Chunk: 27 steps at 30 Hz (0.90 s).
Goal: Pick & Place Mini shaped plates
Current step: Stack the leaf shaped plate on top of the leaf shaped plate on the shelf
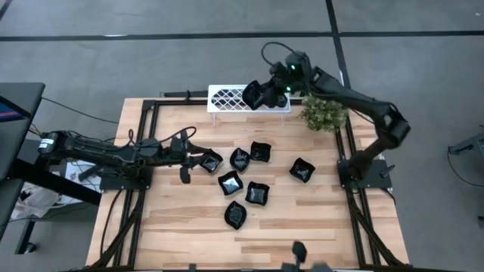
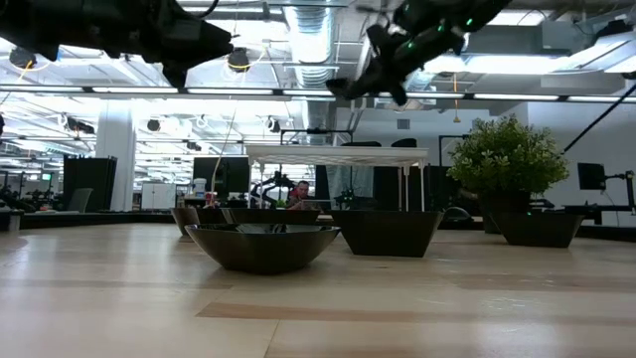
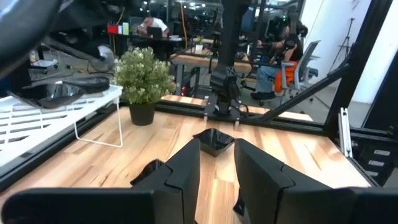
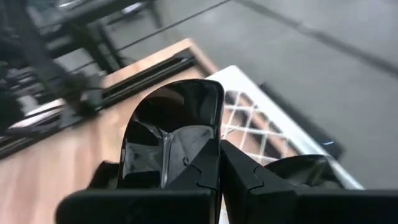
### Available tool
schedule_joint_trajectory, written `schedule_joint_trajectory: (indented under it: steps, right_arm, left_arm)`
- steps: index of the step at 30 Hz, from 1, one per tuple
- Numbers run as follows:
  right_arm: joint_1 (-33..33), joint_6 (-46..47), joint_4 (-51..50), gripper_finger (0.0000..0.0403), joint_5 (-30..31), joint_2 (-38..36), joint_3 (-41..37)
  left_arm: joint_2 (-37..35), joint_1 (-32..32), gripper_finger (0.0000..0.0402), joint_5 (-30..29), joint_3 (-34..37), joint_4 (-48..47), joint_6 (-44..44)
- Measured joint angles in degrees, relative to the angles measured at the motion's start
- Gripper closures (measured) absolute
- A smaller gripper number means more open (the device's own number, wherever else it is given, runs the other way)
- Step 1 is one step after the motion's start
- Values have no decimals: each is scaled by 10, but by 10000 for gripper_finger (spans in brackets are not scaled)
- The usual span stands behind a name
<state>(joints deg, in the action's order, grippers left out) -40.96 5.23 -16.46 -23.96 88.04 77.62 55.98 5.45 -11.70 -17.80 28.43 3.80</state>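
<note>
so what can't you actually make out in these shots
- How many plates already sit on the white rack: high view, the right gripper and its held plate cover part of it.
- Plates behind the nearest dish: low view, it blocks them.
- Left gripper contents: none visible.

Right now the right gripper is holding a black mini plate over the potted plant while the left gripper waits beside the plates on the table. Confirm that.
Not quite. The right gripper holds the black mini plate over the white lattice rack, not the potted plant, as the high view shows. The left gripper does wait beside the plates on the table.
</note>
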Motion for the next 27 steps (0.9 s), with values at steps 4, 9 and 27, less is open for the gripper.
schedule_joint_trajectory:
  steps: [4,9,27]
  right_arm:
    - [-39,0,-12,403,-61,54,38]
    - [-80,-41,-117,403,-60,102,93]
    - [-74,-119,-172,364,16,117,108]
  left_arm:
    - [12,0,300,0,0,0,1]
    - [12,0,300,0,0,1,1]
    - [11,-23,300,0,0,5,14]
